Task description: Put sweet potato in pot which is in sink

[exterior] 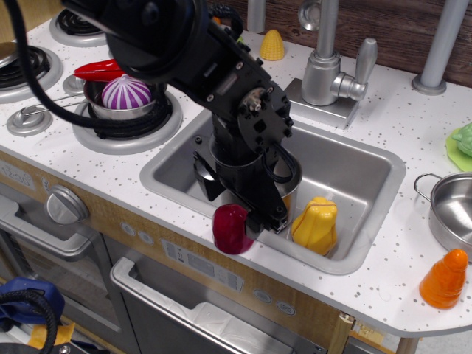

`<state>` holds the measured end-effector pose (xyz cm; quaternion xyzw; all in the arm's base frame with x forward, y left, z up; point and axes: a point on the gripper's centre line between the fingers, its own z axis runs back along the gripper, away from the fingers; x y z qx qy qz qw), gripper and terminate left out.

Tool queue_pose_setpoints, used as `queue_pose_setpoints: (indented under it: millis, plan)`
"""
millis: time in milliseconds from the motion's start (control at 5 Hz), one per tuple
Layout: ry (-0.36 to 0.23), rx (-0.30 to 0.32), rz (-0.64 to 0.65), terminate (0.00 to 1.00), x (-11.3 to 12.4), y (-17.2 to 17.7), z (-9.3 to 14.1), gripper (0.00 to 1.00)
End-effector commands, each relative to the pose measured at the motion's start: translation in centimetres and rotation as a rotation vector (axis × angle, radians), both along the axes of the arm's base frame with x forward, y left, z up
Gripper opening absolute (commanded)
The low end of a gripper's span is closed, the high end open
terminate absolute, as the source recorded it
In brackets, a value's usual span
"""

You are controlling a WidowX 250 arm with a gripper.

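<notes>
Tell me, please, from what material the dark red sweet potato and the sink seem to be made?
The sweet potato looks like smooth, glossy plastic: even magenta-red colour with a soft highlight on top. The sink appears to be brushed grey metal, perhaps steel, with a dull sheen and rounded, pressed corners; metallic-painted plastic cannot be excluded.

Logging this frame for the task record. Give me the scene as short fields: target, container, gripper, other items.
target: sweet potato at the sink's front rim, not in the pot
container: pot inside the sink, mostly hidden by the arm
gripper: gripper low beside the sweet potato; fingers' state unclear
other items: yellow toy in the sink; striped onion on the stove; orange cone on the counter
</notes>
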<state>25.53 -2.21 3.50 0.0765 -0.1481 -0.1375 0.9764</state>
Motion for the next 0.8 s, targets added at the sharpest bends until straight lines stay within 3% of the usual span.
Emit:
queue_pose_setpoints:
  millis: [0, 400, 600]
  plan:
    - [-0.050, -0.066, 0.034, 0.00, 0.2, -0.4, -0.6, 1.00]
    - [-0.080, -0.088, 0.025, 0.00, -0.2, 0.3, -1.6, 1.00]
    - [-0.099, -0.089, 0.026, 0.00, -0.4, 0.8, -2.2, 0.00]
